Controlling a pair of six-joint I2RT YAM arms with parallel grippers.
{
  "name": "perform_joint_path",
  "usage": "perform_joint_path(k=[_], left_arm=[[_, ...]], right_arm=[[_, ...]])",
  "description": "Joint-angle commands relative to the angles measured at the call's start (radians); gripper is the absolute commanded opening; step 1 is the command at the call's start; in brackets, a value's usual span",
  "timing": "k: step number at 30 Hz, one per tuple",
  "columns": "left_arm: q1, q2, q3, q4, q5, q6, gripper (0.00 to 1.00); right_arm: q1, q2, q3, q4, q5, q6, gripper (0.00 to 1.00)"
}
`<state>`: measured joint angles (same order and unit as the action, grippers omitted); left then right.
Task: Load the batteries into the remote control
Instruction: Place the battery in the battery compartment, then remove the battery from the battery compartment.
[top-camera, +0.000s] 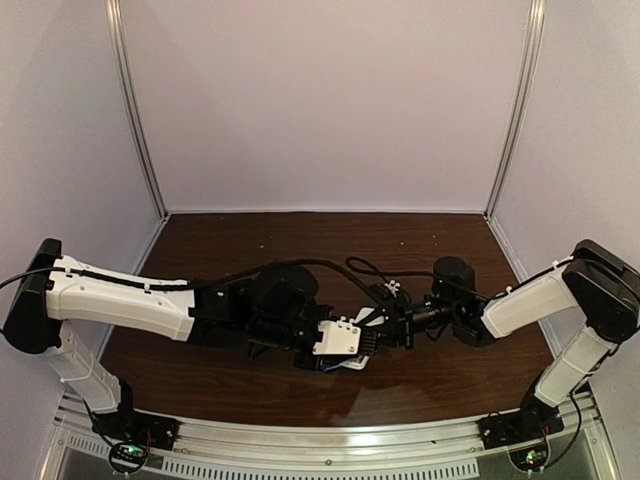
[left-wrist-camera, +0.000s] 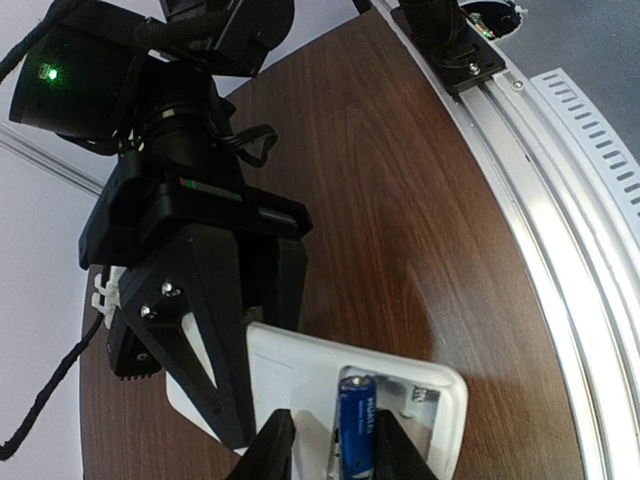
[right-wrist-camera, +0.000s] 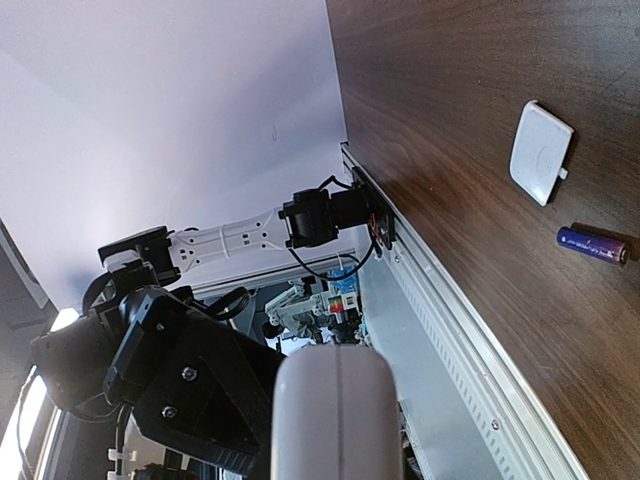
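Note:
The remote control hangs above the table with its plain white back up and its battery bay open. My right gripper is shut on its far end, and the wrist view shows the remote's rounded edge in its jaws. One blue battery lies in the bay. My left gripper straddles it, open, with a gap between one finger and the cell. A second battery lies on the table. In the top view both grippers meet at mid-table, left and right.
A small white cover piece lies on the dark wood table near the loose battery. The aluminium rail runs along the near edge. Black cables loop behind the grippers. White walls close in the table.

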<state>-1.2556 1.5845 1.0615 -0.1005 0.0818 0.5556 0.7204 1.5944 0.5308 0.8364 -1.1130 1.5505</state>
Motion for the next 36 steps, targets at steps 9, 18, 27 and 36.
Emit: perform_joint_path(k=[9, 18, 27, 36], left_arm=[[0.009, -0.044, -0.031, -0.01, 0.054, -0.004, 0.46], [0.009, -0.047, -0.027, -0.024, 0.088, -0.031, 0.54], [0.009, -0.106, -0.035, -0.038, 0.142, -0.123, 0.61], [0.082, -0.237, -0.121, 0.045, 0.129, -0.394, 0.74]], right_arm=[[0.011, 0.011, -0.012, 0.098, -0.028, 0.025, 0.0], [0.01, 0.009, -0.014, 0.096, -0.025, 0.021, 0.0], [0.007, 0.034, -0.021, 0.168, -0.011, 0.06, 0.0], [0.007, 0.067, -0.028, 0.315, 0.001, 0.129, 0.0]])
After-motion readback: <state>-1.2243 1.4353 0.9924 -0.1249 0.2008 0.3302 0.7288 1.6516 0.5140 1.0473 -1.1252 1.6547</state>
